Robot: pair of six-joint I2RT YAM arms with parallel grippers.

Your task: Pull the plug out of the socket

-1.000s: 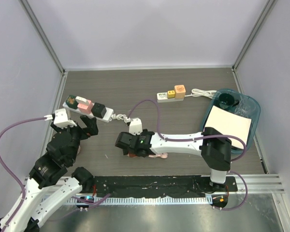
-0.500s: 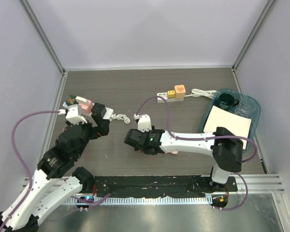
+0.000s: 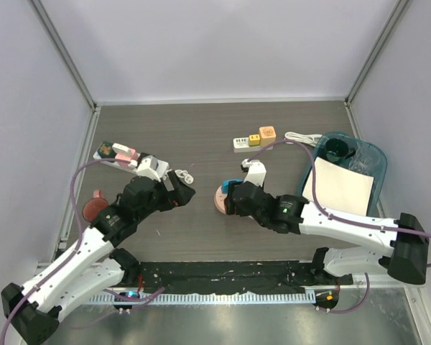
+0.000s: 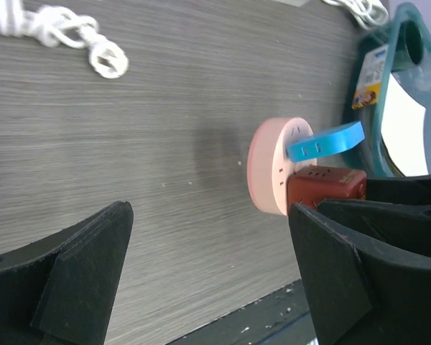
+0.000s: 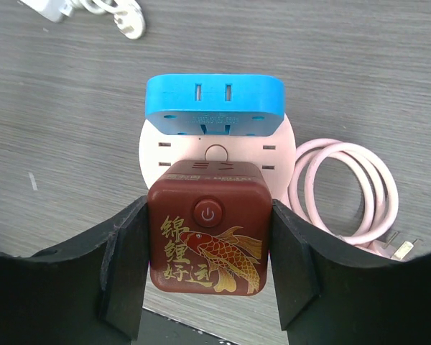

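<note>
**A:** From above, where is it?
**B:** The round pink socket (image 3: 218,200) is held up over mid-table. The right gripper (image 3: 231,200) is on it, and the left gripper (image 3: 184,185) is near, on its left.

**A:** Left wrist?
**B:** That claw is spread wide and holds nothing. A blue adapter (image 4: 323,141) and a dark red cube plug (image 4: 327,188) sit on the socket's face.

**A:** Right wrist?
**B:** Its fingers pinch the cube plug's sides. A pink cord (image 5: 345,187) lies coiled beside the socket.

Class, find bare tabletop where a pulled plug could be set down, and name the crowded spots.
Bare: the back stretch between the white power strip and yellow adapter. Crowded: around the pink socket, left claw beside it, right claw on its brown plug.
</note>
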